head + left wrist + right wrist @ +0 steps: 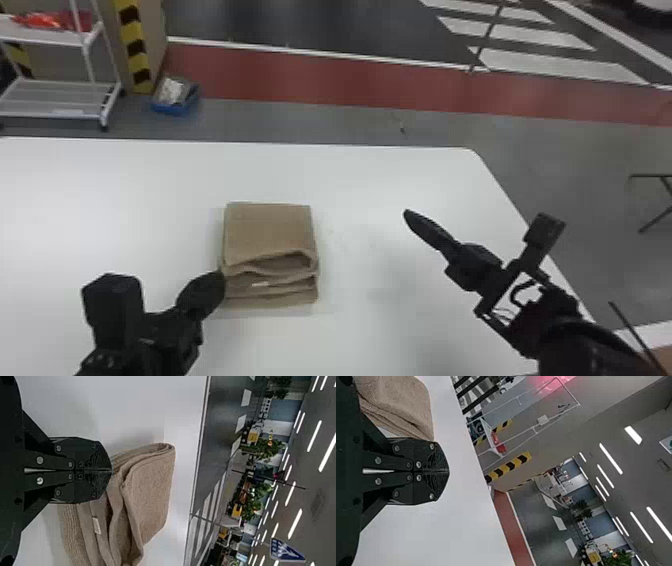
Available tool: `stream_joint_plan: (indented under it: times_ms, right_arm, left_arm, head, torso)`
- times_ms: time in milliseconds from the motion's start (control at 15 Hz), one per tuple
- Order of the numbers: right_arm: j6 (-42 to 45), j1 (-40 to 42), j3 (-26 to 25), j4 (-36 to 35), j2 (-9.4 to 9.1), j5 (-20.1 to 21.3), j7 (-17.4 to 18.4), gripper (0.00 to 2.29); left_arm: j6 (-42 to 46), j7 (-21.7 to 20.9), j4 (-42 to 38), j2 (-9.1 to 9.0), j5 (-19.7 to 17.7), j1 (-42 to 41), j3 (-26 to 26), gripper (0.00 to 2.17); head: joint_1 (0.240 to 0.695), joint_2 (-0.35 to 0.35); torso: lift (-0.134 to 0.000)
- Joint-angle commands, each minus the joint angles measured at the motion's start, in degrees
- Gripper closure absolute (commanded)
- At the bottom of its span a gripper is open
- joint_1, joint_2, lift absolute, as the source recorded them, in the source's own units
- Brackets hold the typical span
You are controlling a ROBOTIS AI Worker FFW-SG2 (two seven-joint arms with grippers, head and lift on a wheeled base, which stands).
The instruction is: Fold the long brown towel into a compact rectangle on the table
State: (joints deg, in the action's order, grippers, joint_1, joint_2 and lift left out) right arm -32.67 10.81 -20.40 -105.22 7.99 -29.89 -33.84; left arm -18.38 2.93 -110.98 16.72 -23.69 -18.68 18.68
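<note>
Head view: brown towel point(270, 230), soft matte cloth, folded into a compact, roughly rectangular stack. Upper face nearly flat; thick, rounded layers show at the side toward the robot, the uppermost gaping slightly. A small white tag point(260, 284) sits among these layers. Stack lies on the smooth white table point(125, 200), back from the far edge and well apart from the rounded far right corner. Left gripper point(219, 280) comes in from the bottom, angled forward and inward; its tip is at the stack's left side, toward the near left corner. Contact cannot be determined. Right gripper point(407, 214) is over the table's right part, pointing forward and to the left, with the towel well apart on its left.

Left wrist view: the left gripper point(110, 471) has both flat black fingers pressed together, nothing between them. Towel is just beyond and beside the tips. Cloth has a fine nap, bulging folds and one band with a ribbed texture.

Right wrist view: the right gripper point(448, 471) also has its fingers together, empty. A rumpled, fuzzy part of the towel appears off to one side of them, above the table surface's plain white finish.
</note>
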Motion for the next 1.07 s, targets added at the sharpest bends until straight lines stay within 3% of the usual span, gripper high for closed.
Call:
stream_joint_plan:
  times_ms: [0,200,400,467,600,733,867,1000]
  right_arm:
    - [0.0,0.2,0.3,0.1,-0.08,-0.3,0.1,2.12]
    - [0.4,0.9,0.4,-0.8,-0.08,-0.4,0.2,1.45]
    - [3.2,0.0,1.5,-0.9,-0.08,1.7,1.2,0.23]
    - [6.9,-0.4,3.2,-1.3,-0.17,4.8,2.4,0.06]
    - [7.4,-1.2,5.8,-2.9,-0.52,10.8,4.4,0.05]
    - [6.9,-1.2,8.6,-5.3,-0.87,17.9,6.2,0.05]
    - [6.9,-0.4,11.1,-7.5,-1.4,24.1,8.4,0.05]
    - [6.9,1.1,11.4,-8.4,-1.93,24.4,9.2,0.05]
  left_arm:
    - [0.3,1.1,-1.3,0.06,0.0,-0.4,-0.5,2.11]
    - [4.7,2.5,-3.9,0.33,0.0,-2.2,-3.8,2.02]
    - [5.2,3.1,-6.2,0.42,2.3,-1.2,-7.1,1.95]
    - [5.2,4.2,-5.9,0.33,2.4,0.9,-7.0,1.47]
    - [5.1,4.5,-5.6,0.06,3.2,3.4,-6.9,0.03]
    - [5.2,6.0,-5.6,-0.37,4.3,5.0,-6.5,0.0]
    - [8.0,9.9,-4.6,-2.92,13.5,5.4,-4.9,0.04]
    - [10.3,12.1,-1.9,-5.21,20.2,6.0,-4.2,0.04]
  head:
    - [0.695,-0.236]
    - [0.695,-0.218]
    - [0.695,-0.185]
    - [0.695,-0.173]
    - [0.695,-0.141]
    - [0.695,-0.124]
    - [0.695,-0.108]
    - [0.695,-0.084]
  torso:
    - [-0.124]
    - [-0.124]
    - [-0.124]
    - [-0.124]
    - [-0.124]
    - [-0.124]
    - [-0.124]
    - [-0.124]
